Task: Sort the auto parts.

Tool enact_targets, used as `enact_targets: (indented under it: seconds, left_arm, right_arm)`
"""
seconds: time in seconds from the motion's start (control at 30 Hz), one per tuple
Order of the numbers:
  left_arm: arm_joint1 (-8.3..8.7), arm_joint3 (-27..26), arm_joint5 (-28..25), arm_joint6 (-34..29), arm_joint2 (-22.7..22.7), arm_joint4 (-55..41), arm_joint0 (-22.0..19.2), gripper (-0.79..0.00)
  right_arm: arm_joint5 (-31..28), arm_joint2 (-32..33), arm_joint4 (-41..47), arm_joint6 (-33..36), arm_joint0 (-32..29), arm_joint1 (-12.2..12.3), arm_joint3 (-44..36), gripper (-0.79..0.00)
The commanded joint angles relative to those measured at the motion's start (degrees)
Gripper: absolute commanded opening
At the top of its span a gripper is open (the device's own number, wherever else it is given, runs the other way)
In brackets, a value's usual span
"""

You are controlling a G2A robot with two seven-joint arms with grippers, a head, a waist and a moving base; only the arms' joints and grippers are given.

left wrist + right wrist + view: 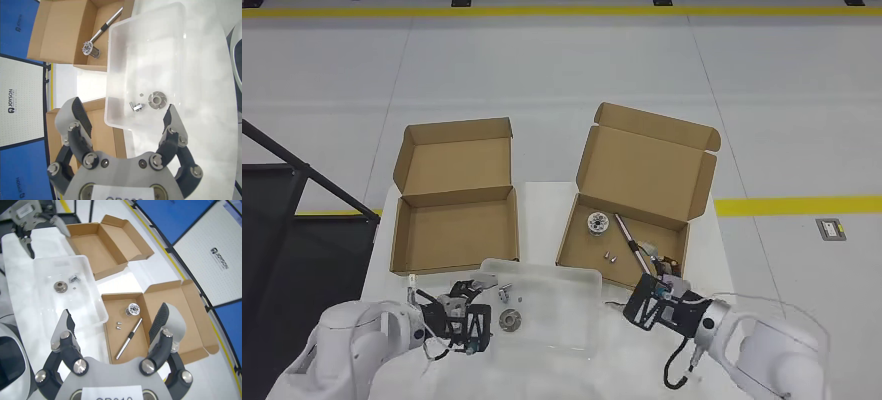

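Left gripper (pixel 122 102) and right gripper (pixel 115 307) flank a clear plastic tray (pixel 108 56), ribbed black fingers (pixel 83 115) spread wide, empty; inside, a round metal flange (pixel 157 100) and small bracket (pixel 136 107).

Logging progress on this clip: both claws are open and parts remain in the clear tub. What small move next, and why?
Probably lower the left claw onto the round grey metal flanged disc in the clear plastic tub: that claw is open, empty and hangs right beside the disc.
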Motion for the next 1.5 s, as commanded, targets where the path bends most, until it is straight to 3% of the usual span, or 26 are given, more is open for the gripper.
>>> enact_targets:
  seconds: [0.0,0.1,0.4,0.87,1.0,1.23,1.47]
  left_arm:
    - [0.43,3.02,0.00,-1.05,4.79,-0.02,-4.24,0.000]
    - [1.19,6.72,0.00,-1.66,12.89,0.52,-10.07,0.000]
    - [2.07,15.69,0.00,-5.26,35.57,1.51,-28.95,0.000]
    - [2.00,16.19,0.00,-5.68,36.60,0.35,-28.57,0.000]
    - [1.85,17.13,0.00,-6.73,38.56,0.24,-30.43,0.000]
    - [1.92,20.85,0.00,-3.87,48.11,0.27,-37.45,0.000]
    - [1.46,25.28,0.00,-1.21,60.70,-1.40,-46.39,-0.003]
  right_arm:
    - [2.45,2.87,0.75,-0.01,-1.64,0.14,-0.19,0.000]
    - [4.18,6.64,1.91,-0.10,-4.54,0.39,-0.65,0.000]
    - [4.04,6.97,2.07,-0.26,-4.88,0.43,-0.77,0.000]
    - [4.04,6.97,2.07,-0.26,-4.88,0.43,-0.77,0.000]
    - [4.04,6.97,2.07,-0.26,-4.88,0.43,-0.77,0.000]
    - [4.04,6.97,2.07,-0.26,-4.88,0.43,-0.77,0.000]
    - [4.04,6.97,2.07,-0.26,-4.88,0.43,-0.77,0.000]
